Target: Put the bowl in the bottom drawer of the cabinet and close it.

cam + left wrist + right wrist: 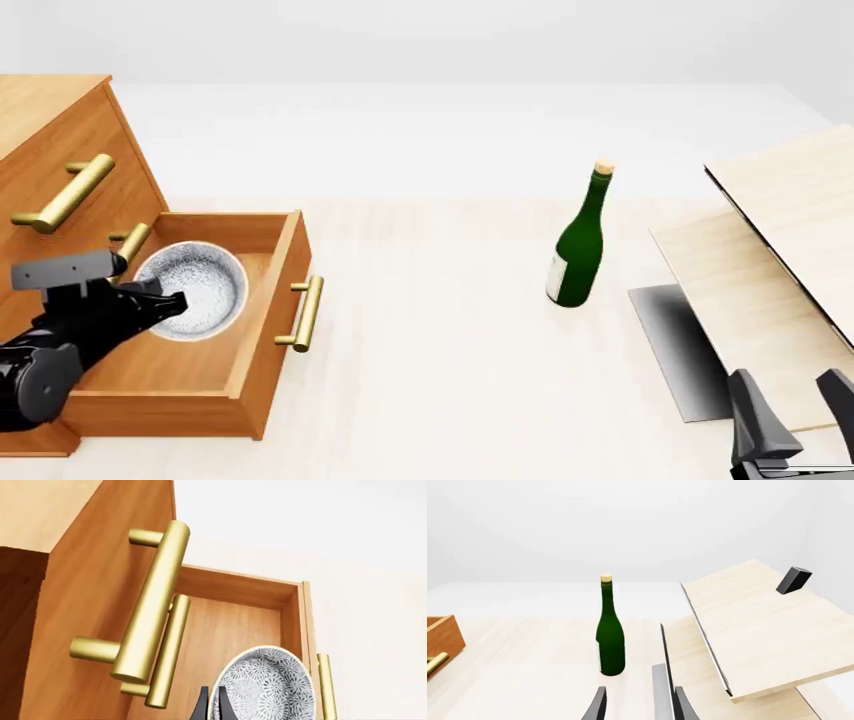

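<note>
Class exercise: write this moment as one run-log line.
left gripper: shut on bowl, over open bottom drawer | right gripper: open, idle | cabinet: upper drawers closed | green bottle: upright

From your front view, the cabinet (54, 150) stands at nine o'clock on the bench (441, 380), its bottom drawer (260, 330) pulled out toward three o'clock. The bowl (198, 288) sits inside that drawer, toward its back, with your left end effector (163, 303) at its rim. The bottle (582, 245) stands upright at two o'clock, the boards (787, 260) beyond it at three.
</note>
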`<state>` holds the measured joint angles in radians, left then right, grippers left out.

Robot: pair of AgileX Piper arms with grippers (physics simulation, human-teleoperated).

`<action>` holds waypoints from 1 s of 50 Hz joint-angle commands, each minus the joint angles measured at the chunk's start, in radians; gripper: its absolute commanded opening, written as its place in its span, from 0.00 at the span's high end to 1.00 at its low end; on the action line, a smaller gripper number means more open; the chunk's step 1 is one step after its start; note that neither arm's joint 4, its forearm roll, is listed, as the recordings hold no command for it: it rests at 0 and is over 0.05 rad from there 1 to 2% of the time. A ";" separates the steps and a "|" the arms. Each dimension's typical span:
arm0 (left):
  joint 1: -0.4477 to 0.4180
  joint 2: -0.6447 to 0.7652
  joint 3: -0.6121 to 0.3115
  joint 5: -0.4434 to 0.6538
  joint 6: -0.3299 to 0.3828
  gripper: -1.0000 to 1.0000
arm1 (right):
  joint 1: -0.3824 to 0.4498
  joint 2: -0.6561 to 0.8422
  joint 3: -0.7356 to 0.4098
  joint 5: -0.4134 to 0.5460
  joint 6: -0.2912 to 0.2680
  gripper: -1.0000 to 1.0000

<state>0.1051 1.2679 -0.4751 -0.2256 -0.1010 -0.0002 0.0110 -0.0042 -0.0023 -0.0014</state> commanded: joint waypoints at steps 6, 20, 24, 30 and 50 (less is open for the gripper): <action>0.021 0.048 0.021 -0.048 0.020 1.00 | 0.000 0.000 0.000 0.000 0.000 0.00; 0.039 0.085 0.030 -0.078 0.029 1.00 | 0.000 0.000 0.000 0.000 0.000 0.00; 0.041 0.090 0.034 -0.084 0.031 1.00 | 0.000 0.000 0.000 0.000 0.000 0.00; 0.049 0.107 0.035 -0.093 0.035 1.00 | 0.000 0.000 0.000 0.000 0.000 0.00; 0.066 0.140 0.043 -0.118 0.050 1.00 | 0.000 0.000 0.000 0.000 0.000 0.00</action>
<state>0.1611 1.3940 -0.4322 -0.3302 -0.0620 -0.0002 0.0111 -0.0042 -0.0024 -0.0015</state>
